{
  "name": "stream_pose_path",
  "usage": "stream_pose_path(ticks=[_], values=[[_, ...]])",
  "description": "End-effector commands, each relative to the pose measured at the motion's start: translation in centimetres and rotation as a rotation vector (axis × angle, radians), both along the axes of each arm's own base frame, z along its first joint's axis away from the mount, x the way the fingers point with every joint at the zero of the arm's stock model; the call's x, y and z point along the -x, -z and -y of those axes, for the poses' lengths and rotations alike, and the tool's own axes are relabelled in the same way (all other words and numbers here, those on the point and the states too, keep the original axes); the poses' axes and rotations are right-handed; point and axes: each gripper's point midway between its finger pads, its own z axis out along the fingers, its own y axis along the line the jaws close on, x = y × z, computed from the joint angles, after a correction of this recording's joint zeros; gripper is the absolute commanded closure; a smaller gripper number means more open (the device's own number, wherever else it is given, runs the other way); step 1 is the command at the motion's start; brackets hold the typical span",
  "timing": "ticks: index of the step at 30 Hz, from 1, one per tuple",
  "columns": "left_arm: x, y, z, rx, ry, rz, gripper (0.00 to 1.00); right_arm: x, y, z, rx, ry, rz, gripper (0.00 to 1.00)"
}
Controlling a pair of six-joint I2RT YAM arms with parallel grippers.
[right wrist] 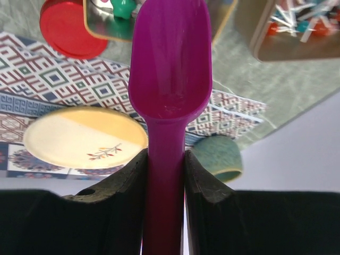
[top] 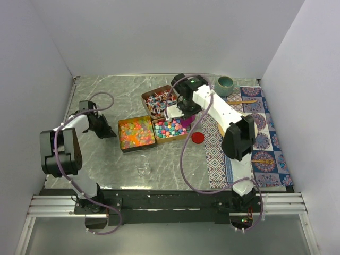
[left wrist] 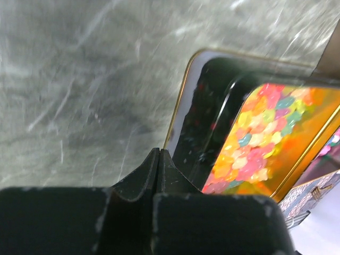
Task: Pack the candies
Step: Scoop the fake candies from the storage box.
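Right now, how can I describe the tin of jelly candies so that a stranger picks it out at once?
On the grey marble table, three open tins sit clustered near the middle. Your tin is the leftmost, just beside the shut left pincer. Its neighbours hold pastel candies and lollipops; only this tin glows with orange, yellow and red jelly bits.

**Candies sorted into three tins**

Glossy orange-yellow-red jelly bits fill the left gold rectangular tin. Pastel candies heap in the adjoining right tin. Red and blue lollipops with white sticks lie jumbled in the rear tin.
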Motion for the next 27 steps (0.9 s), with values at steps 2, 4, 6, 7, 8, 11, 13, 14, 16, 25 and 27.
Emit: stream_pose_path(ticks=[2, 4, 6, 7, 8, 11, 13, 14, 16, 25, 27], values=[[0.0, -1.4, 0.3, -0.016, 0.024, 0.084, 0.99, 0.9, 0.1, 1.2, 0.1, 0.097, 0.004, 1.0], [-0.1, -1.7, 0.3, -0.018, 0.027, 0.102, 0.99, 1.3, 0.7, 1.0, 0.125, 0.088, 0.001, 1.0], [0.0, -1.7, 0.6, -0.013, 0.041, 0.106, 0.99, 1.6, 1.0, 0.5, 0.134, 0.078, -0.001, 1.0], [0.0, -1.7, 0.7, -0.01, 0.047, 0.111, 0.99, 1.6, 1.0, 0.3, 0.135, 0.079, 0.0, 1.0], [0.1, -1.7, 1.1, -0.004, 0.062, 0.113, 0.99, 1.6, 1.3, 0.1, 0.136, 0.089, -0.007, 1.0], [0.4, -1.4, 1.8, 0.004, 0.087, 0.123, 0.99, 2.0, 1.7, -0.7, 0.136, 0.095, -0.026, 1.0], [0.7, -1.0, 2.2, 0.016, 0.106, 0.119, 0.99, 2.2, 2.0, -1.0, 0.129, 0.098, -0.034, 1.0], [1.0, -0.6, 2.4, 0.02, 0.11, 0.11, 0.99, 2.3, 2.1, -1.1, 0.123, 0.103, -0.041, 1.0], [1.6, -0.1, 2.7, 0.029, 0.128, 0.097, 0.99, 2.7, 2.6, -1.0, 0.124, 0.109, -0.06, 1.0], [3.4, 1.7, 4.4, 0.066, 0.216, 0.055, 0.99, 3.9, 5.6, -2.7, 0.05, 0.158, -0.157, 1.0], [3.5, 1.9, 4.9, 0.076, 0.239, 0.058, 0.99, 4.1, 6.2, -2.6, 0.031, 0.17, -0.175, 1.0]])
